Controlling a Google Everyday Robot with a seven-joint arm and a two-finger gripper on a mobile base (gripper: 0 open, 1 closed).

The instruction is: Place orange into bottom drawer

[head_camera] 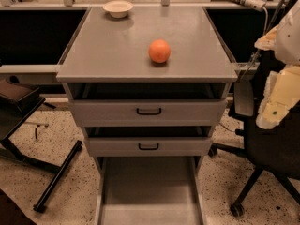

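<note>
The orange (159, 51) is seen resting on the grey tabletop (108, 46), well apart from the cream bowl (117, 8) behind it, while the bottom drawer (149, 189) is pulled open below. The hand (273, 111) is held at the right edge; it is open.

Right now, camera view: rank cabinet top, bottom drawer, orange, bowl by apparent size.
1. cabinet top
2. bottom drawer
3. bowl, orange: alike; bowl sits farther, unsure.
The gripper hangs at right edge, touching none.
</note>
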